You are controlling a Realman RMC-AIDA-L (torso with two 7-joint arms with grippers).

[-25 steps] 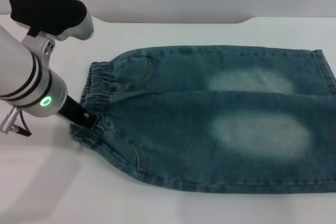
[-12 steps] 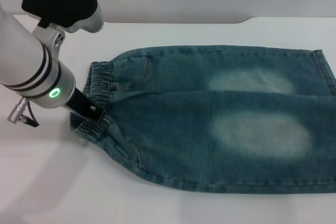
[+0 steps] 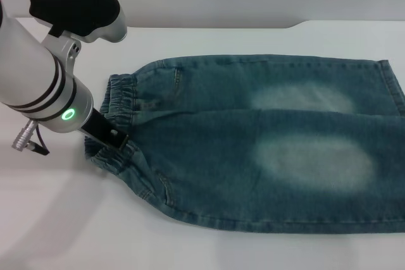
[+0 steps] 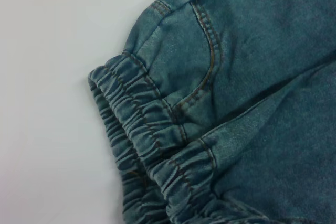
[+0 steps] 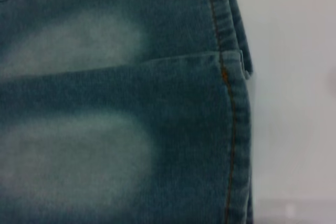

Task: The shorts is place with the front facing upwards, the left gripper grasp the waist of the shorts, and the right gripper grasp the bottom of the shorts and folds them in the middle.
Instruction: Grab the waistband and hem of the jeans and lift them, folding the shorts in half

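Note:
The blue-teal denim shorts [image 3: 253,143] lie flat on the white table [image 3: 57,219], front up, with two pale faded patches. The ruffled waist [image 3: 120,102] points to the left and the leg hems [image 3: 393,86] reach the right edge of the head view. My left gripper [image 3: 116,138] is down at the near part of the waist, its black tip touching the gathered band. In the left wrist view the waistband [image 4: 142,129] and a pocket seam fill the picture. In the right wrist view the straight stitched hem [image 5: 231,103] shows close up. The right gripper itself is out of sight.
The table's far edge [image 3: 209,27] runs behind the shorts, with a step in it at the back right. Bare white tabletop lies to the left of the waist and in front of the shorts.
My left arm has shifted only slightly, keeping its black tip on the waistband. The shorts have barely moved.

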